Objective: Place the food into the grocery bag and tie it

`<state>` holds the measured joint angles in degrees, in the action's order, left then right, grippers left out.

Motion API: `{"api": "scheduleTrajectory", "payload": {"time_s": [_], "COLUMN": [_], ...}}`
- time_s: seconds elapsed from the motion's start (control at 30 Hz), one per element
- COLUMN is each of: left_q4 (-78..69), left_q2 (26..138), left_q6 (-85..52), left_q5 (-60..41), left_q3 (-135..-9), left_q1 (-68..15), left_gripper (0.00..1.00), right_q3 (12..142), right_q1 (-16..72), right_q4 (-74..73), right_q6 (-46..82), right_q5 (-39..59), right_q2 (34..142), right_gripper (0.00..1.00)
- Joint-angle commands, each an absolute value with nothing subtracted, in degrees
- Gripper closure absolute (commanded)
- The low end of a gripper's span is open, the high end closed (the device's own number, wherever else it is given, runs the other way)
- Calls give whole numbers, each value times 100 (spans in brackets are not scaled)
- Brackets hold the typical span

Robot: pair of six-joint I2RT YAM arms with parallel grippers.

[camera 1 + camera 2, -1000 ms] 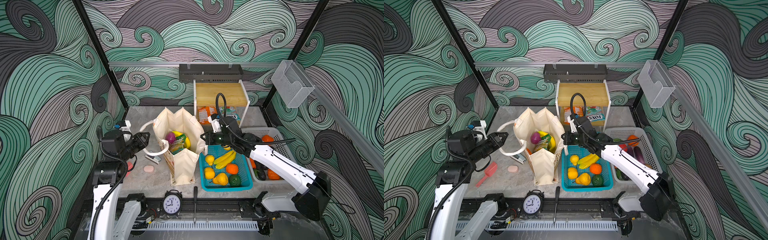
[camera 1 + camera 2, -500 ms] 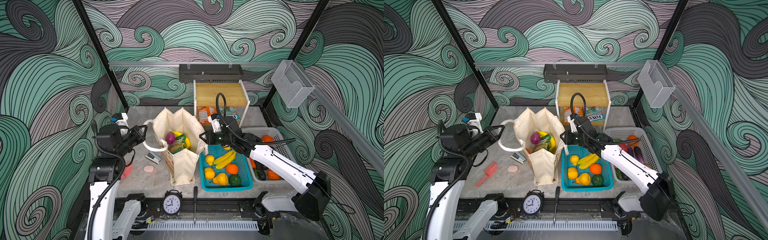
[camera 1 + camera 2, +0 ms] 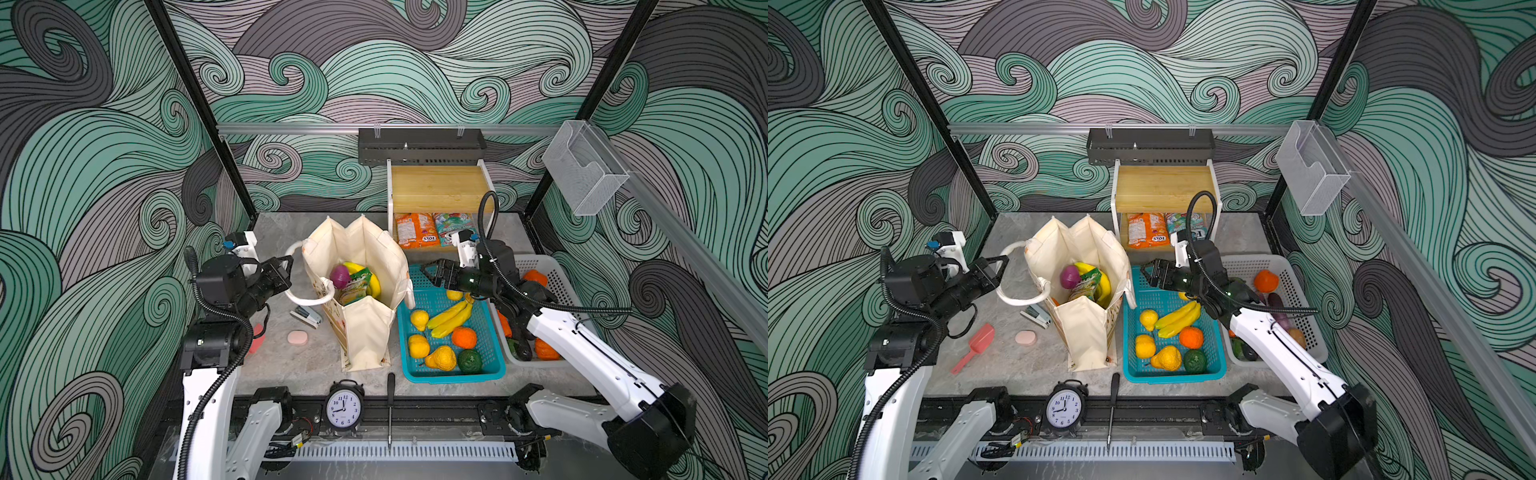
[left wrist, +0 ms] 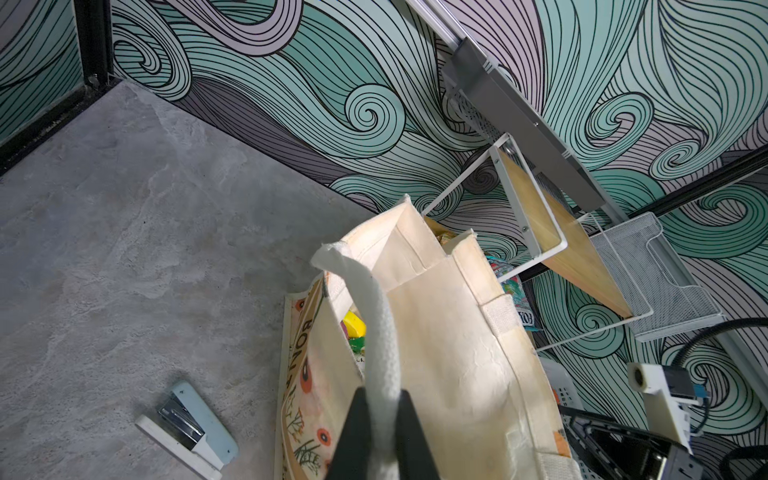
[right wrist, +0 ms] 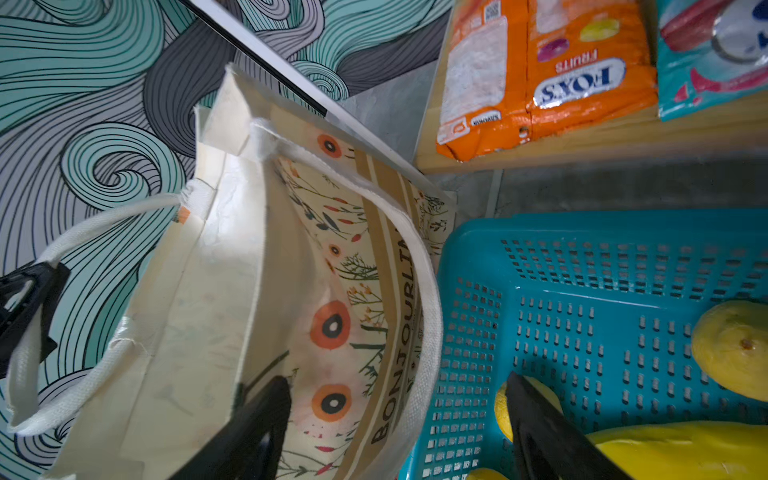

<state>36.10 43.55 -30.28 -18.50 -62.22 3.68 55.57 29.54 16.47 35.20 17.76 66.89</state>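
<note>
Swirl-patterned walls point(image 3: 374, 62), grey stone tabletop point(image 3: 291, 368)

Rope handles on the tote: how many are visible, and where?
2. The held handle is pinched in the shut left gripper beside the grocery bag. The loose handle drapes down the bag's side facing the teal basket, ahead of the open right gripper. None hidden.

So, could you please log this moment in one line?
left gripper: shut on rope handle | right gripper: open beside grocery bag | inside: purple onion | tie: not done
</note>
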Motion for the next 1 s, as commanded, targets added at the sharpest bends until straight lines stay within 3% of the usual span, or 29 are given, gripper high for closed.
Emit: {"api": "scheduleTrajectory", "payload": {"time_s": [0.0,0.13,0.4,0.6,0.63,0.73,0.97], "left_q4": [3351,3217,3243,3304,3305,3325,3475], "left_q2": [4299,4158,4060,4065,4061,4082,4205], "left_q6": [-2874,-2793,-2825,-2925,-2957,-3014,-3163], "left_q5": [-1900,-1863,-1852,-1892,-1890,-1881,-1915], "left_q3": [-6023,-5859,-5888,-5961,-5959,-5980,-6220], "left_q1": [439,439,439,439,439,439,439], "left_gripper": [95,95,95,95,95,95,95], "right_q3": [5327,5295,5168,5194,5158,5062,5449], "right_q1": [2938,3036,3375,3403,3406,3360,3181], "right_q4": [1418,983,233,11,-23,86,1692], "right_q6": [3708,3926,4286,4389,4403,4348,3353], "right_q5": [2237,2853,3016,3133,3142,3060,1709], "right_q2": [7094,7584,8320,8584,8596,8456,7389], "right_gripper": [22,25,30,54,60,93,95]}}
